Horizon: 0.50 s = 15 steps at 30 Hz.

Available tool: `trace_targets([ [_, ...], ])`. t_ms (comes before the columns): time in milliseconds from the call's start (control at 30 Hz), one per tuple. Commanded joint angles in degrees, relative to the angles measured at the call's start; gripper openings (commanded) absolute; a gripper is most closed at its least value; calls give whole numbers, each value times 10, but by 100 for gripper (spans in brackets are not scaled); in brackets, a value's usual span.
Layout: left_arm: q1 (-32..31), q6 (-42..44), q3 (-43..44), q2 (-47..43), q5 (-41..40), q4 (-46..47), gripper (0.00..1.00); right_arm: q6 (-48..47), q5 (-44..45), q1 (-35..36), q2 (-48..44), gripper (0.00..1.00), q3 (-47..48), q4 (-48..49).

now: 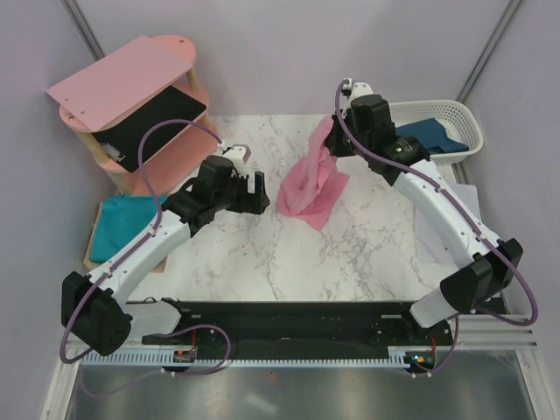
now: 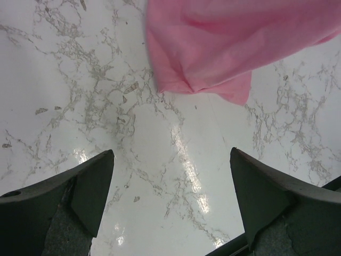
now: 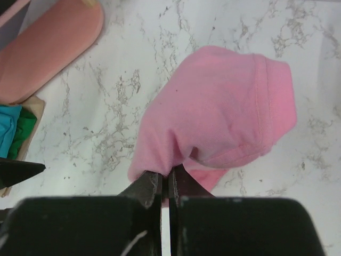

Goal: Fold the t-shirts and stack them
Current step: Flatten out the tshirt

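Observation:
The light pink t-shirt (image 1: 311, 185) hangs bunched from my right gripper (image 1: 330, 140), its lower end resting on the marble table (image 1: 262, 254). In the right wrist view the right gripper (image 3: 165, 178) is shut on the pink t-shirt (image 3: 218, 112). My left gripper (image 1: 254, 179) is open and empty just left of the shirt; in the left wrist view the left gripper (image 2: 170, 181) hovers over bare marble with the pink shirt's edge (image 2: 224, 48) beyond its tips. The teal t-shirt (image 1: 122, 219) lies on a board at the left. The dark blue t-shirt (image 1: 429, 138) lies in the white basket (image 1: 468, 131).
A rigid pink wooden shelf unit (image 1: 131, 96) stands at the back left with a black panel on its middle shelf. The white basket sits at the back right corner. A white sheet (image 1: 437, 236) lies under the right arm at the table's right edge.

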Motion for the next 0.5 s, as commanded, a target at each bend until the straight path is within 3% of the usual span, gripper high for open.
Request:
trace_targets([
  [0, -2, 8, 16, -33, -30, -16, 96, 5, -19, 4, 11, 0, 25, 22],
  [167, -2, 19, 32, -58, -61, -46, 98, -35, 94, 4, -25, 0, 112, -20],
  [300, -2, 19, 40, -74, -75, -60, 100, -96, 239, 4, -90, 0, 168, -62],
  [467, -2, 20, 42, -71, -85, -68, 100, -150, 337, 4, -159, 0, 240, -74],
])
